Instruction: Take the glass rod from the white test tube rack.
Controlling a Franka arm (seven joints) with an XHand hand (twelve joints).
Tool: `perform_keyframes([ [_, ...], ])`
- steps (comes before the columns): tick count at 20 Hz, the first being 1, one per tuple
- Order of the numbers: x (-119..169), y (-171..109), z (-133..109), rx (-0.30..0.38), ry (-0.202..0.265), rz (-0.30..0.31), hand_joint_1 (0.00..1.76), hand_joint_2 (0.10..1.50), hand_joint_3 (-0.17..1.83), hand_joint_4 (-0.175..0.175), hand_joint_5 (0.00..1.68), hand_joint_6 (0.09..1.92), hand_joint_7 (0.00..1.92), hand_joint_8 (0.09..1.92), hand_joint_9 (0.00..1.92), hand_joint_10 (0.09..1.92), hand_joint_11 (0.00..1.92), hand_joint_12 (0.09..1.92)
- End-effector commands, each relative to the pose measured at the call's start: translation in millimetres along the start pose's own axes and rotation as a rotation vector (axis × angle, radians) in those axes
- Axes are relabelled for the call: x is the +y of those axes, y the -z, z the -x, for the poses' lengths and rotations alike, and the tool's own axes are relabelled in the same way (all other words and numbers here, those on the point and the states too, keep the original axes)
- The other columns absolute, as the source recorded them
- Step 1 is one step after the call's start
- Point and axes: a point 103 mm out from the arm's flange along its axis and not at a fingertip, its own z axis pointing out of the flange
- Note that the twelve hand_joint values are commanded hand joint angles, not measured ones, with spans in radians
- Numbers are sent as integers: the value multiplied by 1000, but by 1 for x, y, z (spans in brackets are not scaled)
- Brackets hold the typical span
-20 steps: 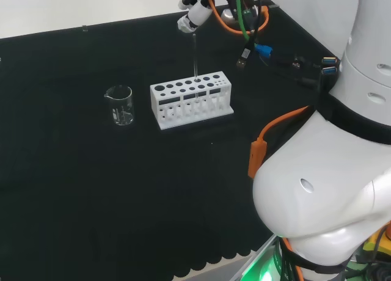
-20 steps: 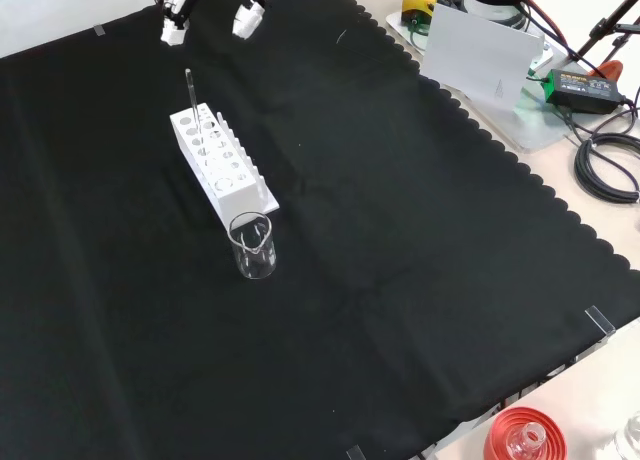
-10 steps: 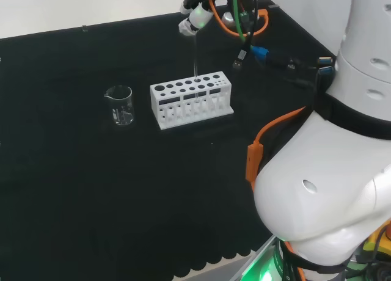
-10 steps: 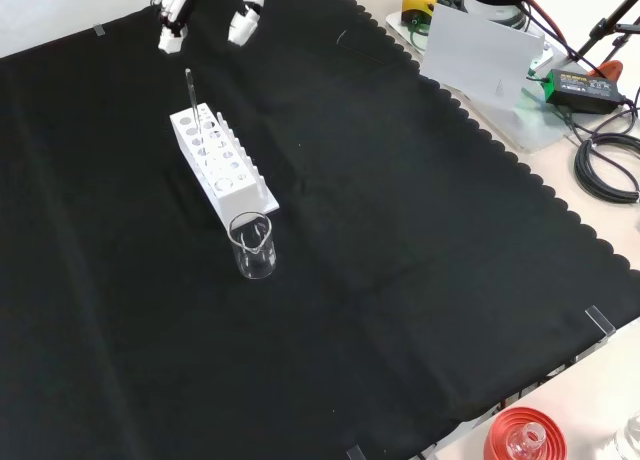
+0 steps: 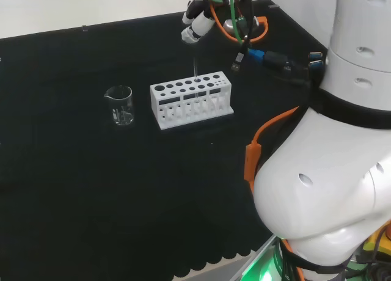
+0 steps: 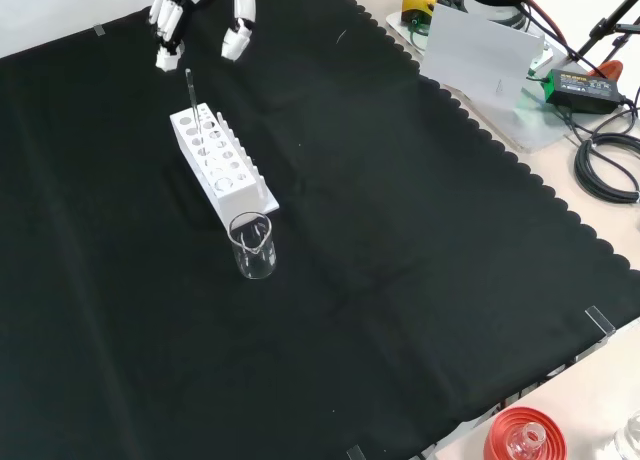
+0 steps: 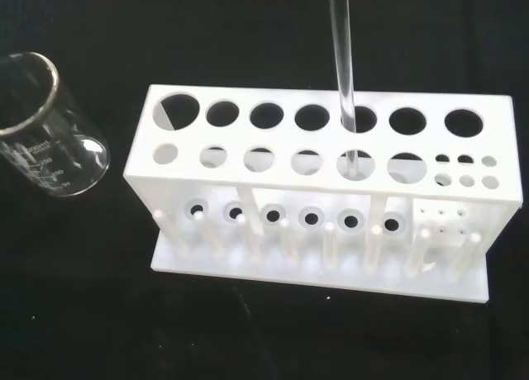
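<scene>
Since the earlier frames, the hand (image 6: 200, 5) has shifted slightly toward the rack in the front view, while the ware has stayed put. Left to right in the head view: a clear beaker (image 5: 120, 104) stands at nine o'clock of the white rack (image 5: 191, 100), apart from it; the glass rod (image 5: 195, 69) rises upright from a rear-row hole of the rack; the hand (image 5: 197, 25) hangs at twelve o'clock above the rod's top, fingers spread wide, holding nothing. In the wrist view the rod (image 7: 345, 74) passes through a large hole in the rack (image 7: 322, 190), with the beaker (image 7: 45, 128) beside it on the bench (image 6: 400, 230).
</scene>
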Motion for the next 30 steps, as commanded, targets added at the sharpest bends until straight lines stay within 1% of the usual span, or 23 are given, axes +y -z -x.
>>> perform_keyframes([
  [1, 14, -12, 11, 10, 15, 23, 642, 811, 553, -137, 434, 87, 514, 870, 574, 884, 430, 1409],
  [8, 26, -23, 20, 17, 30, 34, 685, 801, 548, -153, 491, 178, 647, 839, 714, 821, 549, 1361],
  [9, 29, -25, 20, 20, 34, 36, 694, 799, 548, -155, 484, 222, 666, 832, 739, 807, 575, 1351],
  [13, 39, -33, 20, 24, 46, 23, 727, 791, 554, -164, 426, 502, 715, 825, 804, 785, 647, 1319],
  [16, 45, -37, 20, 26, 47, 16, 742, 789, 558, -169, 423, 610, 734, 829, 832, 784, 690, 1306],
  [20, 47, -39, 22, 37, 49, 20, 794, 794, 565, -175, 456, 733, 762, 825, 886, 763, 764, 1278],
  [23, 52, -38, 21, 25, 45, 12, 829, 796, 576, -175, 491, 791, 791, 815, 927, 747, 826, 1253],
  [26, 59, -32, 19, 31, 44, 38, 890, 795, 602, -175, 571, 840, 825, 799, 991, 712, 947, 1204],
  [30, 59, -31, 19, 41, 45, 55, 966, 788, 650, -175, 661, 878, 879, 775, 1082, 660, 1084, 1157],
])
